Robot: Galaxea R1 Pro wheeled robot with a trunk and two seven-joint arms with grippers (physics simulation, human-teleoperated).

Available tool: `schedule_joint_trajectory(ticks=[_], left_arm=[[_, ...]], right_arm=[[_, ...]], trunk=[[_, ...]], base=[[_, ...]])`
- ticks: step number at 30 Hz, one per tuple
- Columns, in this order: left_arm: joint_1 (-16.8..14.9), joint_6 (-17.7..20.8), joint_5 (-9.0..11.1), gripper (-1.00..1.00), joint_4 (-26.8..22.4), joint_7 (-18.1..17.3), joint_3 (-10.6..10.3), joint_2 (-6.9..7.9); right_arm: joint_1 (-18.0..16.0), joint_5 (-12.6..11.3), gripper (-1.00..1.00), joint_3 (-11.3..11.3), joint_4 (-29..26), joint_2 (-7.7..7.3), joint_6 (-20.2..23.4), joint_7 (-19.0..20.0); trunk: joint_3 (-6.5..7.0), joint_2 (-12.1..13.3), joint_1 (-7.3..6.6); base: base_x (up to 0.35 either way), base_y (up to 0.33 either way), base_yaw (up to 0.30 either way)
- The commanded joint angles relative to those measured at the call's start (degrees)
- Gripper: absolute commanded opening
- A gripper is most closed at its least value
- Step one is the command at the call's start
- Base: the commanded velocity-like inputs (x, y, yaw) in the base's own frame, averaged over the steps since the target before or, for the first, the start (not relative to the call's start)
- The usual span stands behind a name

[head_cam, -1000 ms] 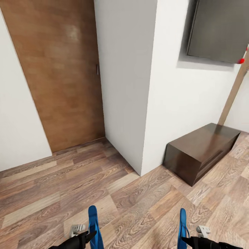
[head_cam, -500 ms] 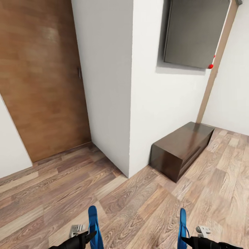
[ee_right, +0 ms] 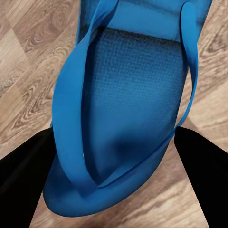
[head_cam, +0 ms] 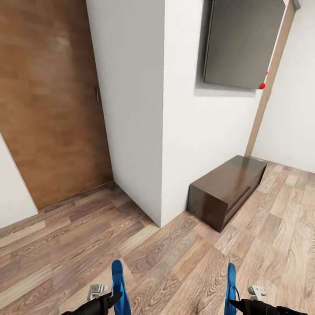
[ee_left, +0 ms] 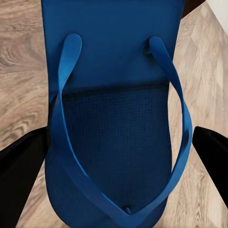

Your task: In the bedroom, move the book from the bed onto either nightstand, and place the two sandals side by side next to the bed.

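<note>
Each gripper carries one bright blue sandal above the wood-plank floor. My left gripper (head_cam: 114,299) is shut on the left sandal (head_cam: 118,286), whose sole and thong straps (ee_left: 114,118) run out between the black fingers (ee_left: 21,171). My right gripper (head_cam: 232,302) is shut on the right sandal (head_cam: 231,288), seen close up as a blue sole (ee_right: 128,114) between dark fingers (ee_right: 204,175). The book, the bed and the nightstand are out of view.
A white wall corner (head_cam: 162,131) juts out straight ahead. A brown wooden door (head_cam: 48,96) stands at the left. A long low dark cabinet (head_cam: 227,190) sits against the wall at the right, under a grey panel (head_cam: 243,43). Open floor lies in front.
The whole view has shifted as the camera turned and rose: wall corner, door and cabinet slid left and down. Both grippers and their sandals keep the same place in the picture.
</note>
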Motion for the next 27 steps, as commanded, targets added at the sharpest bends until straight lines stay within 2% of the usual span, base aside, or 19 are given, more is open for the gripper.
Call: schedule_joint_trajectory(ticks=[1, 6, 27], left_arm=[[-0.02, -0.22, 0.14, -1.0, 0.07, -0.13, -0.15, 0.02], [-0.02, -0.3, 0.15, -1.0, 0.07, -0.14, -0.15, 0.02], [-0.05, -0.31, 0.14, -1.0, 0.07, -0.13, -0.15, 0.02]], right_arm=[[-0.02, -0.24, -1.0, -0.21, -0.02, 0.0, 0.52, 0.21], [-0.02, -0.24, -1.0, -0.21, -0.02, 0.0, 0.52, 0.26], [-0.02, -0.24, -1.0, -0.21, -0.02, 0.0, 0.52, 0.3]], trunk=[[0.13, 0.39, -0.24], [0.31, 0.79, -0.46], [0.31, 0.79, -0.46]], base=[[0.0, 0.0, 0.0], [0.0, 0.0, -0.136], [0.0, 0.0, -0.281]])
